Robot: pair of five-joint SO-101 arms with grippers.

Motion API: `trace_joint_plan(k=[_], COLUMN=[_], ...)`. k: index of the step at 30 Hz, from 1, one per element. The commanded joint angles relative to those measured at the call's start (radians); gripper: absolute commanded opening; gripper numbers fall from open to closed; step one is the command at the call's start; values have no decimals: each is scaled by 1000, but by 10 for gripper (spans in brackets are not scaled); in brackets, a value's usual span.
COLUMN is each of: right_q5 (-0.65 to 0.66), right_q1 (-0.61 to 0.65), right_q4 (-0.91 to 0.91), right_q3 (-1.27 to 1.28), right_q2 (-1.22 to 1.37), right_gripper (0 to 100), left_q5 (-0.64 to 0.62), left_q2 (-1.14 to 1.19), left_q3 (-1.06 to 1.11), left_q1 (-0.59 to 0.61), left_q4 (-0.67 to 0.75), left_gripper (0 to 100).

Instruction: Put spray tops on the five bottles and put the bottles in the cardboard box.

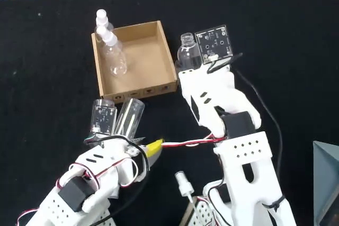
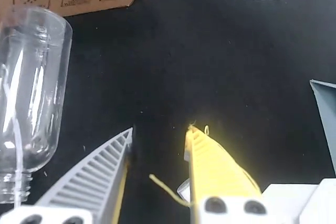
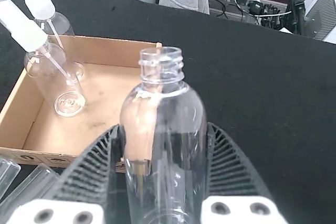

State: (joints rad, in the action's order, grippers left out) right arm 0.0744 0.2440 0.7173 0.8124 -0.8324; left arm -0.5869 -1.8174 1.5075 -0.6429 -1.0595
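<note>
My right gripper is shut on an upright clear bottle with an open neck and no top, held just beside the cardboard box at its right wall; the same bottle stands out in the high view. Two bottles with white spray tops stand in the box's left side. My left gripper hangs open over bare black cloth, nothing between its grey and yellow fingers. Beside it lies a topless bottle. Two such bottles rest in front of the box. A loose spray top lies between the arms.
A grey-blue bin corner sits at the right edge near the front. Red and white cables run between the two arms. The right half of the box floor is bare cardboard. Black cloth covers the whole table.
</note>
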Motion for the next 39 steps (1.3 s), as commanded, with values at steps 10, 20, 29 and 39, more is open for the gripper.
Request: trace_joint_plan(k=[10,20,29,39], right_q5=[-8,-8,-8,-37], right_q1=[-21,-21,-28,-91], right_q4=[-54,-86,-87,-92], right_q3=[12,31,30,24], right_q2=[-35,-35,-35,-42], right_gripper=[93,93,93,93], left_q5=[-5,-3,-8,-43], left_q2=[-6,181,470,568], left_q3=[-116,-214,-355,-432], left_q1=[-18,-22,-25,-114], left_q4=[-29,-32,-23,-21], left_gripper=[144,144,145,145])
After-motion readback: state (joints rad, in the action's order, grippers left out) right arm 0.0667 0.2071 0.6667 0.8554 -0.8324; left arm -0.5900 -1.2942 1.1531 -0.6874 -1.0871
